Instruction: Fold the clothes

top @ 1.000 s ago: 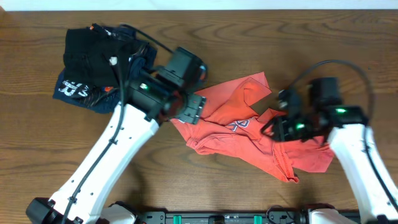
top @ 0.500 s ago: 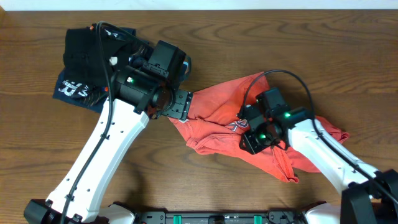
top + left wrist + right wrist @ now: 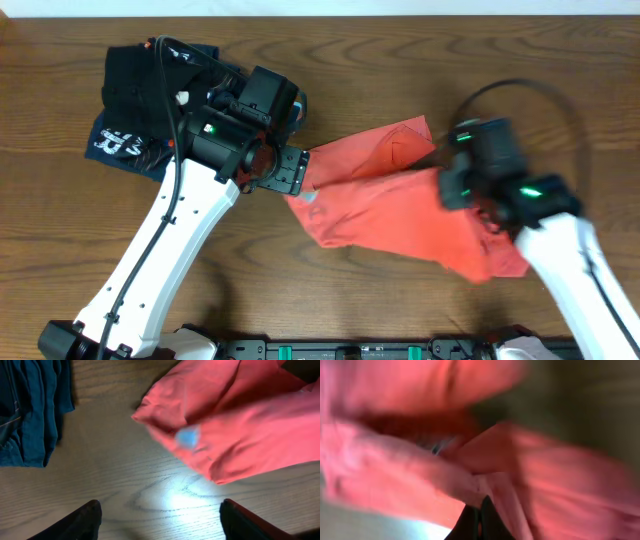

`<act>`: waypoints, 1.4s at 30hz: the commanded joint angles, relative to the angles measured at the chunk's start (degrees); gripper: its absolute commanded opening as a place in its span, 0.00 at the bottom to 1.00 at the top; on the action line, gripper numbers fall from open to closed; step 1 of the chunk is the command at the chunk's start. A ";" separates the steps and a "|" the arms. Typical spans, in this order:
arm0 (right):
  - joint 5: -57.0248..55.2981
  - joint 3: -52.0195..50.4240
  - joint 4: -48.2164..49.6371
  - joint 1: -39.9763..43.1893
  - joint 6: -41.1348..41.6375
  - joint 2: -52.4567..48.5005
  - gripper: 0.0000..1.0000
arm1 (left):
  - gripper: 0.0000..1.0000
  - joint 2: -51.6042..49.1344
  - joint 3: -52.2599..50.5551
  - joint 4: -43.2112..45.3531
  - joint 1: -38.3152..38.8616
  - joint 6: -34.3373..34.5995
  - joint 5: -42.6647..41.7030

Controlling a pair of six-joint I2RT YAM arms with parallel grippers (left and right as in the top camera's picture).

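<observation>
The shirt (image 3: 390, 210) lies rumpled on the surface (image 3: 420, 60), right of centre in the overhead frame, and runs from the left fingers (image 3: 290, 172) across to the right arm. No lettering shows; coral cloth with a pale blue patch faces up.

The left fingers are spread wide with nothing between them. They hang over bare wood at the shirt's left corner, which sits just above them in the wrist view. The right fingers (image 3: 475, 520) look pressed together on a pinch of shirt, though that view is badly blurred.

The step in hand appears to be the first fold or a straightening pull, with the right side holding an edge. The next move calls for laying that edge down flat and square. The left fingers should also come down on the near corner, to pin it or draw it taut.

By count there is one shirt and two arms. Two other garments sit stacked at the upper left, a black garment (image 3: 130, 85) on a navy garment (image 3: 115, 145).
</observation>
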State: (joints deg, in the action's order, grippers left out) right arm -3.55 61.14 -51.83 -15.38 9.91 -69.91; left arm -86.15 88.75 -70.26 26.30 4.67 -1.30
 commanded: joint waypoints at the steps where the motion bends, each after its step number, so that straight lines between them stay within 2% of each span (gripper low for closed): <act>1: -7.39 1.42 -1.55 5.11 5.27 3.45 0.01 | 0.78 -0.33 -0.17 -0.13 -0.26 0.35 0.15; 5: -7.82 1.42 -2.97 9.79 9.05 4.46 0.01 | 0.79 -0.35 -2.08 2.23 -0.26 0.33 -6.21; 9: -6.88 1.42 -1.68 11.58 9.09 4.46 0.01 | 0.78 -0.35 -5.66 6.64 0.15 0.31 -11.23; 14: -5.95 1.42 0.17 11.56 8.41 4.59 0.01 | 0.82 -0.79 -13.31 16.55 0.79 0.33 -11.58; 19: -3.87 1.42 0.81 11.56 7.56 4.90 0.01 | 0.84 -4.22 -20.87 31.39 0.76 2.78 -11.58; 24: -0.42 1.42 0.79 11.56 6.95 4.90 0.01 | 0.84 -11.34 -21.31 41.31 -0.09 6.86 -12.46; 27: 1.05 1.42 0.76 11.56 6.88 4.87 0.01 | 0.84 -15.76 -21.31 45.70 -0.83 6.82 -16.17; 30: 1.27 1.42 0.68 11.56 6.71 4.87 0.01 | 0.84 -18.80 -21.31 49.29 -1.01 6.32 -16.04; 32: 1.27 1.42 0.61 11.56 6.73 4.87 0.01 | 0.79 -20.04 -21.29 51.10 -1.01 5.40 -16.00; 35: 1.29 1.42 0.61 11.56 6.73 4.87 0.01 | 0.66 -21.44 -21.31 51.41 -1.01 3.72 -12.37; 40: 1.27 1.42 0.63 11.56 6.73 4.87 0.01 | 0.59 -23.54 -21.31 51.84 -1.01 -1.68 -9.35; 42: 1.29 1.42 0.61 11.56 6.73 4.87 0.01 | 0.46 -23.61 -21.31 51.82 -1.01 -1.77 -8.24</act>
State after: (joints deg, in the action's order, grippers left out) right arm -2.48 62.65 -51.33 -4.19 17.37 -65.52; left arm -108.84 67.51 -18.61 25.54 6.04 -12.58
